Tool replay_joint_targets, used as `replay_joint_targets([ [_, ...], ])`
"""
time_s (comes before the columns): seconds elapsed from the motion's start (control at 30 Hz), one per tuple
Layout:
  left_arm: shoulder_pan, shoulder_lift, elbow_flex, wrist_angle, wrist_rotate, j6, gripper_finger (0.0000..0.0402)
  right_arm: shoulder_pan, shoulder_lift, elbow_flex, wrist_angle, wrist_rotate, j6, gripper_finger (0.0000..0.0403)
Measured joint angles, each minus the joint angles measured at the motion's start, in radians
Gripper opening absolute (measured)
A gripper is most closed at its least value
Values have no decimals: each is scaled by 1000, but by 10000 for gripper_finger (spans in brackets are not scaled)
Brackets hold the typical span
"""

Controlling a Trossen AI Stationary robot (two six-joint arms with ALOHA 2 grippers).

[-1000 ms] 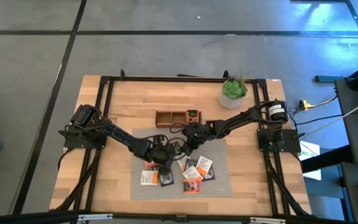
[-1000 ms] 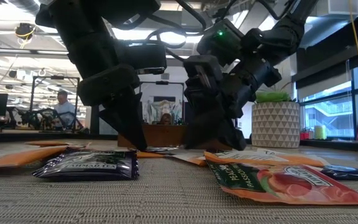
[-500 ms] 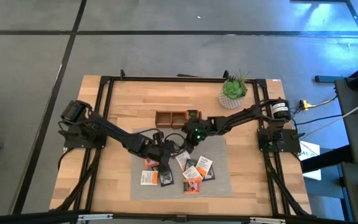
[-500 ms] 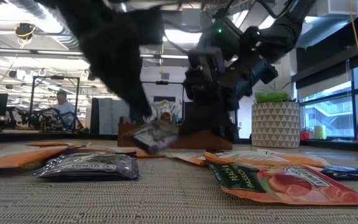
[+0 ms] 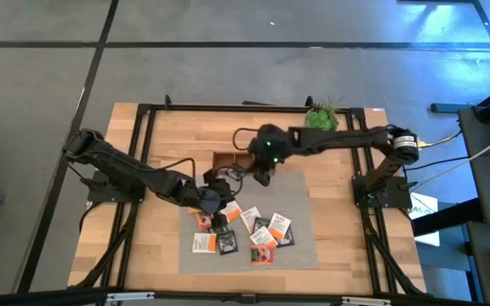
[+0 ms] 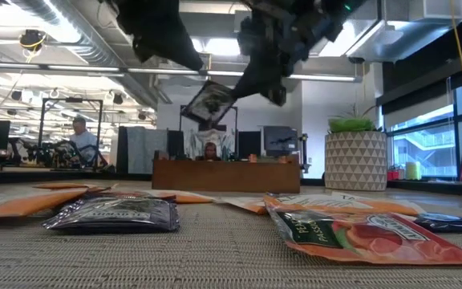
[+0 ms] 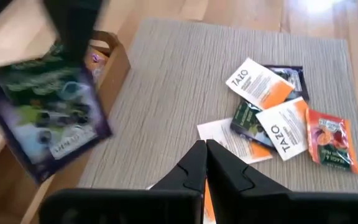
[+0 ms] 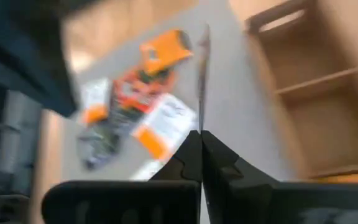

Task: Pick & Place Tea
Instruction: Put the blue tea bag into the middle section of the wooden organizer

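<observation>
My right gripper [image 8: 201,140] is shut on a dark tea sachet [image 6: 208,103], raised high over the grey mat [image 5: 300,246] near the brown wooden tray [image 5: 228,160]. The left wrist view shows that sachet [image 7: 42,118] flat-on. My left gripper [image 7: 204,155] is shut with nothing between its fingers, raised above the mat to the sachet's left [image 6: 171,44]. Several orange, white and dark sachets [image 5: 262,229] lie flat on the mat, also in the low view [image 6: 111,215]. My right gripper pinches the dark sachet by one edge [image 8: 201,121] between its two fingers. The sachet shows edge-on in the wrist view. The fingers [image 6: 255,76] slant down from the table's right. The sachet hangs tilted below them, clear of the mat.
A potted plant [image 5: 320,117] in a white patterned pot stands at the table's far right. The black frame rails [image 5: 143,153] run along both sides. Two of the tray's compartments [image 8: 309,87] show bare wood. People sit at desks in the room beyond [image 6: 79,136].
Both grippers have risen from the mat. My right gripper has taken hold of the dark sachet, rolled its wrist and carried it up and toward the tray; the sachet, lying on the mat before, now hangs clear. My left gripper has gone up, still shut.
</observation>
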State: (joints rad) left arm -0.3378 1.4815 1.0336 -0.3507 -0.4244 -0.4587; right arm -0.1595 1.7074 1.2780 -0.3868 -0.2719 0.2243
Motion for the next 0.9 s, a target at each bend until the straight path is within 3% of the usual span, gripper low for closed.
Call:
replay_joint_targets([
  [0.23,-2,0,0,-34,3,-24,9,-69,63,166,-297,161,-273,1],
  [0.5,-9,0,0,-50,16,-36,8,-122,104,174,-303,169,-387,0],
  [0.9,-8,0,0,-50,15,-37,7,-125,189,174,-294,182,-419,5],
])
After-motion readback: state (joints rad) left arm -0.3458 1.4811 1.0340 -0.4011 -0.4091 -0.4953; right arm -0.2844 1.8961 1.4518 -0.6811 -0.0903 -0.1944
